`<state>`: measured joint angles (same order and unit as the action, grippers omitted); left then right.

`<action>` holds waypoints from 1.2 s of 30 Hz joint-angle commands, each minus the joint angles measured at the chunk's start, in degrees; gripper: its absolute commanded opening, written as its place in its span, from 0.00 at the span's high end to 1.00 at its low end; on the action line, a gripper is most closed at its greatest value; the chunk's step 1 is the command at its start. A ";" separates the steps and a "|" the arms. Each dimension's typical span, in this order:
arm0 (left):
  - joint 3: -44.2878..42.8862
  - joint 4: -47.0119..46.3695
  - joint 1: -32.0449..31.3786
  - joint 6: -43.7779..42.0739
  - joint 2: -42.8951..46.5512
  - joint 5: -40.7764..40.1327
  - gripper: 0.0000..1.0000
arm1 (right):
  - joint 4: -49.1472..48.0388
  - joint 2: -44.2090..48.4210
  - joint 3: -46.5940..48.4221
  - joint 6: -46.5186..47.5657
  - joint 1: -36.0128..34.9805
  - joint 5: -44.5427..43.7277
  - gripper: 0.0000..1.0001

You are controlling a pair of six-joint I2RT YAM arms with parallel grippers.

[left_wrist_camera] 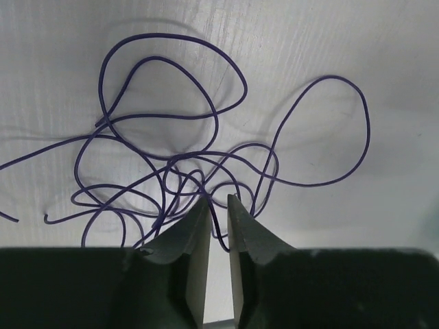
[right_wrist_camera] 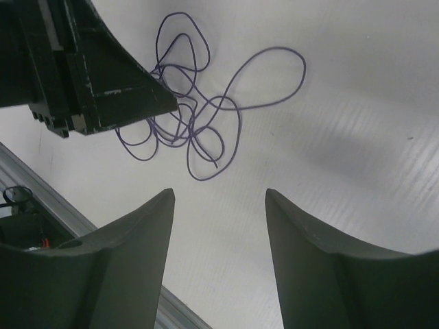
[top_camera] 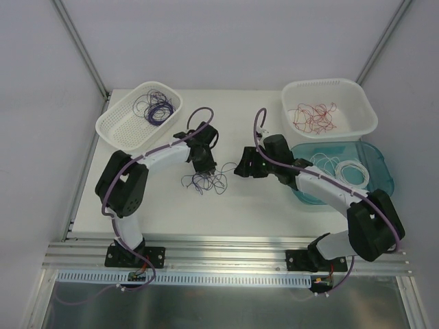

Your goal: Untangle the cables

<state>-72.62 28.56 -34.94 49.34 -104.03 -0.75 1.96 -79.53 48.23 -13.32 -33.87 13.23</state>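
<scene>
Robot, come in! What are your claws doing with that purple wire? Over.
Left claw nearly shut, purple wire strand between its tips. Right claw open, empty, hovering nearby. Wire tangled on table, nothing blocking. Over.

I see dark purple cables on my white table, more purple cables in the white lattice basket, red cables in a white tub, and white cables on a teal tray.

The top camera hangs above and behind my bases, looking down on the whole table. My left wrist camera sits close over the purple cables, peering past its own fingers. My right wrist camera faces left from farther back, sharing those cables and my left gripper.
</scene>
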 commanded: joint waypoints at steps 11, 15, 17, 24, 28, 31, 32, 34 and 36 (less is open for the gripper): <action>4.32 0.45 -0.66 -3.55 12.79 -2.94 1.00 | -11.80 -14.76 6.35 -19.89 -2.43 0.48 0.41; 4.94 0.45 -0.74 -4.69 15.69 -3.03 1.00 | -12.59 -17.94 7.58 -20.87 -3.92 1.09 0.41; 4.94 0.45 -0.74 -5.74 16.40 -2.07 1.00 | -12.68 -18.91 8.46 -20.08 -4.71 1.53 0.41; 4.33 0.45 -0.66 -8.47 20.61 0.58 1.00 | -13.83 -22.51 9.16 -18.85 -5.68 3.38 0.42; 2.58 0.54 -0.66 -10.93 23.34 2.86 1.00 | -12.42 -23.57 8.73 -17.44 -5.77 1.18 0.49; 1.43 0.80 -0.66 -12.34 25.71 4.88 1.00 | -12.33 -24.36 8.64 -16.30 -5.77 1.27 0.55; 1.17 0.89 -0.66 -12.60 26.24 5.32 1.00 | -12.50 -24.62 8.55 -16.30 -5.77 1.53 0.59; 0.12 1.32 -0.66 -13.83 28.00 6.90 1.00 | -12.50 -24.89 8.29 -16.21 -5.77 1.18 0.63; -0.68 1.59 -0.66 -15.14 29.93 7.61 1.00 | -11.72 -24.80 8.02 -16.03 -5.60 0.57 0.73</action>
<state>-69.80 29.61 -35.29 37.82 -78.26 3.57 -9.58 -104.12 55.09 -30.26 -39.31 15.20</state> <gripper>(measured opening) 0.009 0.307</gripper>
